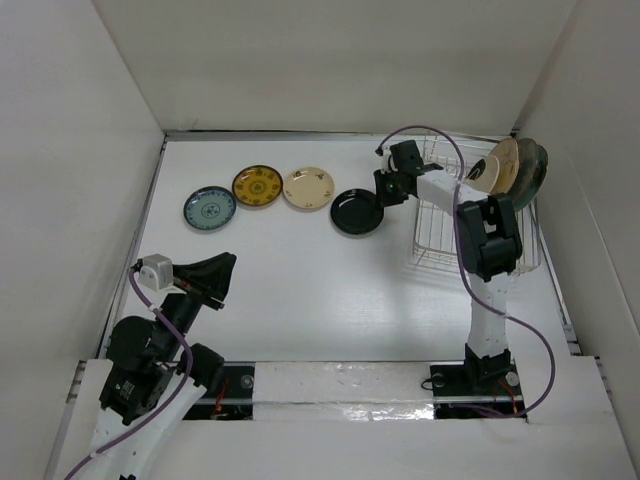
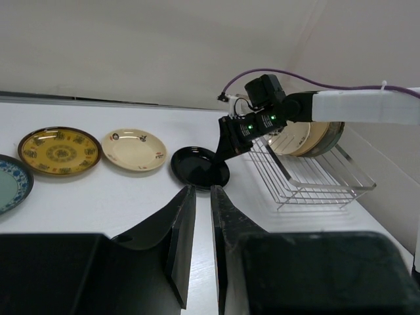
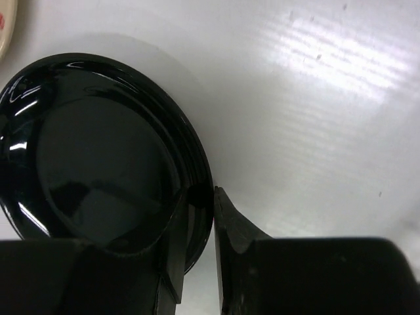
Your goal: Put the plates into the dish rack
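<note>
The black plate (image 1: 357,213) lies flat on the white table, just left of the white wire dish rack (image 1: 436,252). My right gripper (image 1: 385,190) is shut on the black plate's right rim, with one finger inside the plate (image 3: 98,157) and one outside; the gripper (image 3: 212,192) shows close up in the right wrist view. A teal plate (image 1: 209,208), a yellow-patterned plate (image 1: 257,186) and a cream plate (image 1: 308,188) lie in a row to the left. A cream, a tan and a grey plate (image 1: 515,165) stand in the rack's far end. My left gripper (image 1: 222,268) is shut and empty, high at the near left.
White walls enclose the table on three sides. The rack (image 2: 308,184) stands against the right wall. The right arm (image 2: 367,108) reaches across above the rack in the left wrist view. The left gripper (image 2: 203,190) points toward the black plate (image 2: 197,167).
</note>
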